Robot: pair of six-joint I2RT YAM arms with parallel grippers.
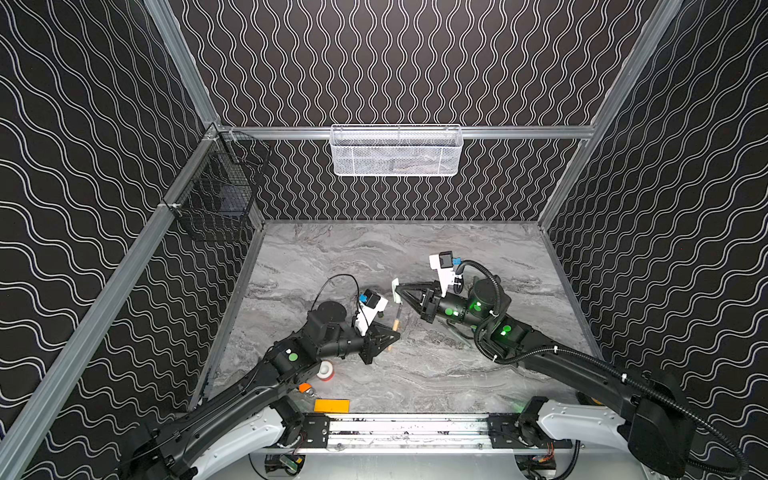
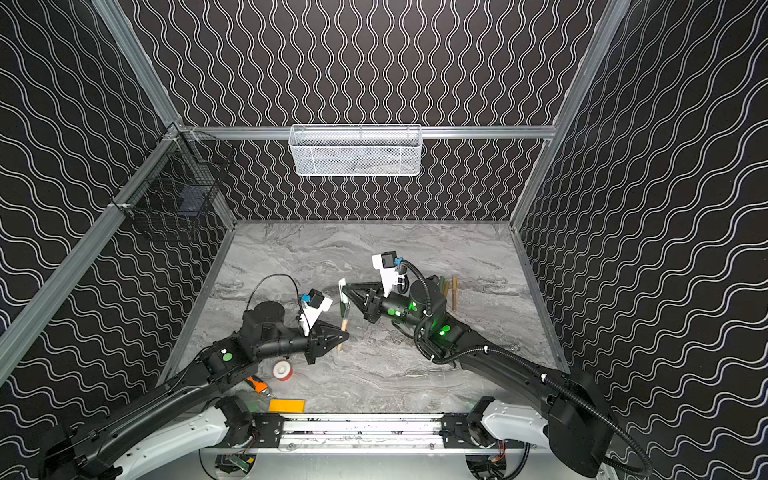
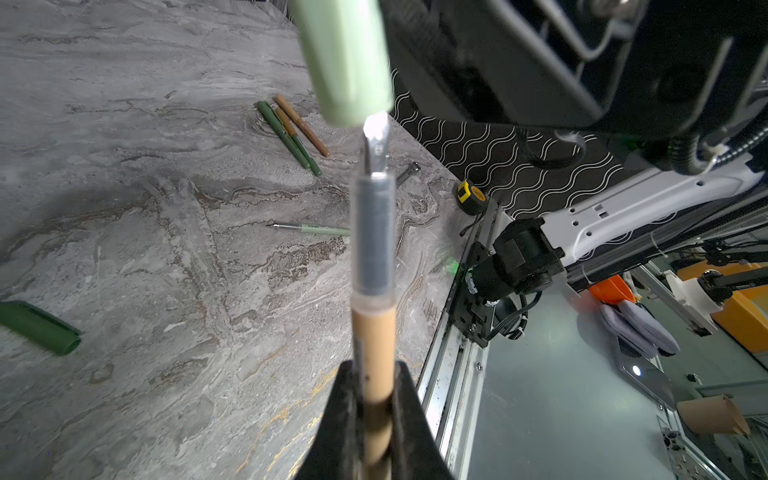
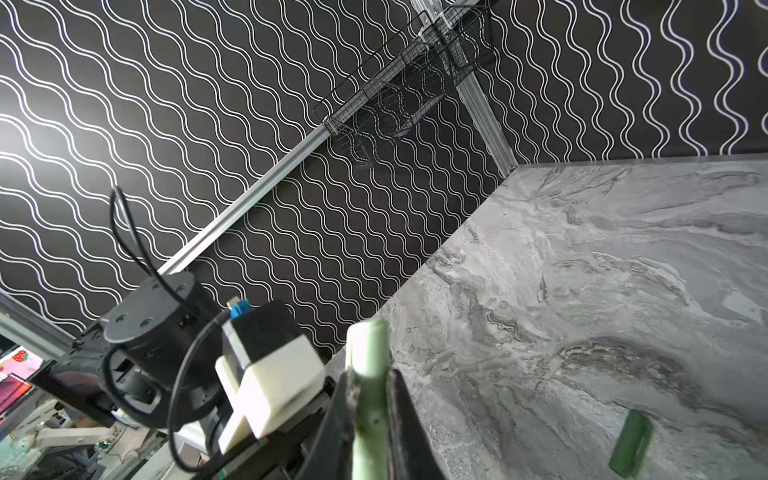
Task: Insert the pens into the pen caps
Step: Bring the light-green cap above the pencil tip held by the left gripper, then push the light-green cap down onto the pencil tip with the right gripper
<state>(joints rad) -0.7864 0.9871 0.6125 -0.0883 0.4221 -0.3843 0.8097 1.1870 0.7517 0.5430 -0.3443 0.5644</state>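
My left gripper (image 3: 374, 395) is shut on the tan barrel of a pen (image 3: 374, 328), low in the middle in both top views. The pen's grey section and metal nib (image 3: 376, 145) point at a pale green pen cap (image 3: 345, 62). The nib tip sits right at the cap's mouth. My right gripper (image 4: 368, 386) is shut on that cap (image 4: 368, 353), just above the left gripper (image 1: 392, 332) in a top view. A dark green cap (image 3: 39, 328) lies loose on the table. Green and tan pens (image 3: 291, 129) lie together, and a pale green pen (image 3: 320, 229) lies apart.
A red-and-white tape roll (image 1: 325, 370), an orange tool (image 1: 304, 387) and a yellow block (image 1: 331, 405) lie near the front edge. In the left wrist view, a wrench (image 3: 408, 171) and a tape measure (image 3: 469, 197) lie by the side wall. A white mesh basket (image 1: 397, 151) and a black wire basket (image 1: 220, 191) hang on the walls.
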